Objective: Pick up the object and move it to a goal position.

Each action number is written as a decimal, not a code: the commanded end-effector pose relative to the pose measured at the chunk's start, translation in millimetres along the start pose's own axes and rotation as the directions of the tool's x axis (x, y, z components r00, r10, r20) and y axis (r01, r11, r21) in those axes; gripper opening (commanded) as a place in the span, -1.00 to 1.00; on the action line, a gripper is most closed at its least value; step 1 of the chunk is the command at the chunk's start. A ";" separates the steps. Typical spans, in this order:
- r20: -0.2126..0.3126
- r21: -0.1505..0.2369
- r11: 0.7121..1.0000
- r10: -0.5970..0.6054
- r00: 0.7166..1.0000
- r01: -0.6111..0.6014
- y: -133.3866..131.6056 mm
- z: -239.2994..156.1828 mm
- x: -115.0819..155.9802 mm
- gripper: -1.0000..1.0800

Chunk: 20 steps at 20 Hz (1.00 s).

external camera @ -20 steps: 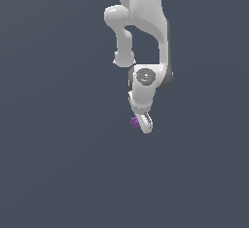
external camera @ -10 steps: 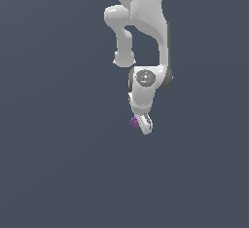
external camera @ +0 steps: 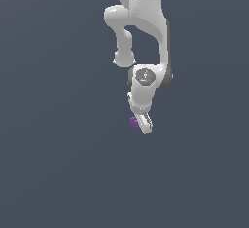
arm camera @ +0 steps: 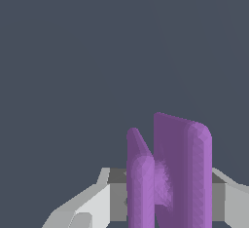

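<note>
The white gripper (external camera: 144,124) is clamped on the purple object (external camera: 133,121) — the piece sits between its fingers (arm camera: 95,203), off the grey ground (external camera: 58,163). Against the earlier frames, arm and object look nearly unmoved — perhaps slightly higher.

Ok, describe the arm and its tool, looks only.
The arm is glossy white with rounded, bulbous links and dark grey bands at the joints. The wrist carries a grey circular cap. The tool is white, with pale grey angular fingers. No cables show, but the cap bears small markings.
</note>
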<state>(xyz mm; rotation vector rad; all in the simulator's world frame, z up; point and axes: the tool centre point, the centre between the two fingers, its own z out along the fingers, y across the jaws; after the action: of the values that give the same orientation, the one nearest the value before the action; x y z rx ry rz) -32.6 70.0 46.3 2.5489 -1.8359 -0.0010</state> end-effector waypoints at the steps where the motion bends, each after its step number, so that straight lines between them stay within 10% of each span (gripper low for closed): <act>1: 0.000 0.001 1.000 0.000 1.000 0.000 -1.4 -8.5 3.9 -1.00; 20: -0.002 0.000 1.000 0.002 1.000 -0.002 -25.2 -169.5 78.0 -1.00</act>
<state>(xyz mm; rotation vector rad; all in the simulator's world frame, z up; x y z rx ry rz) 12.1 10.0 200.1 2.5467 -1.8390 0.0021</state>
